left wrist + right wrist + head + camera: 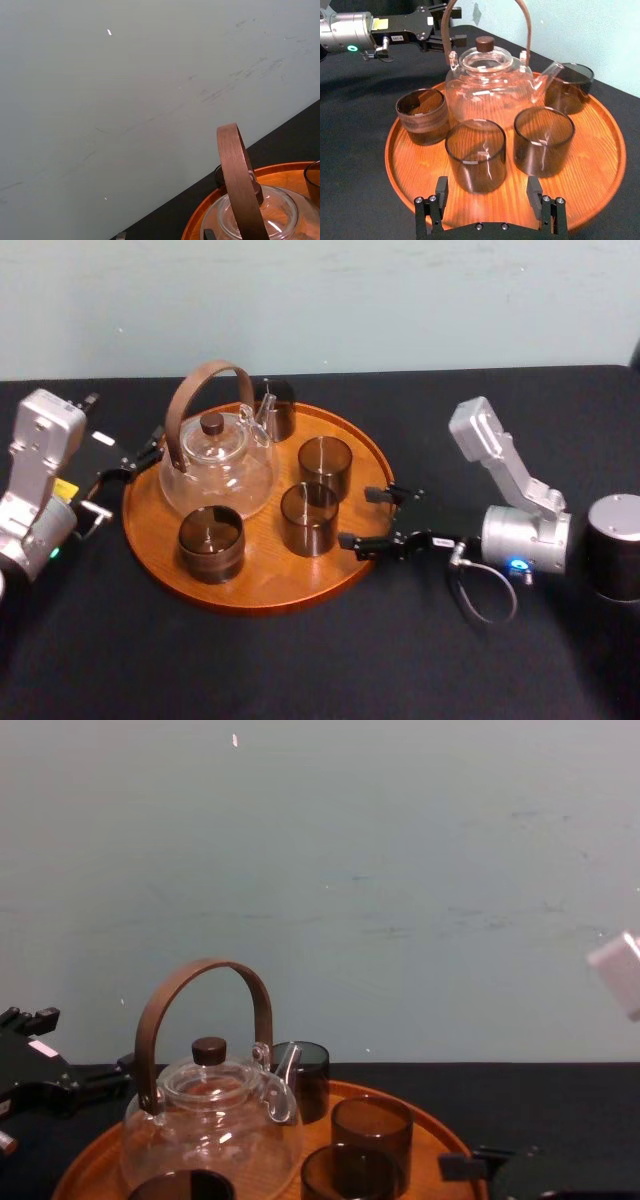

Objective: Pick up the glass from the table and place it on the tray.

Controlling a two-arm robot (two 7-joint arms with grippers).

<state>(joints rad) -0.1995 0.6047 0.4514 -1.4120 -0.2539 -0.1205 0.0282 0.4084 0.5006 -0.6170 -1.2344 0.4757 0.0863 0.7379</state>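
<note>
Right gripper [368,517] low at the tray's [290,580] right rim, fingers spread wide, nothing held. Glass [309,517] upright on the tray just inside that rim, directly ahead of the open fingers, touching neither. Three other glasses [211,542] and a clear teapot [215,465] share the tray, teapot toward its left side. Tray sits on the table [300,670], nearer the far edge. Left gripper [135,460] idle at the tray's left rim, fingers apart, empty.
</note>
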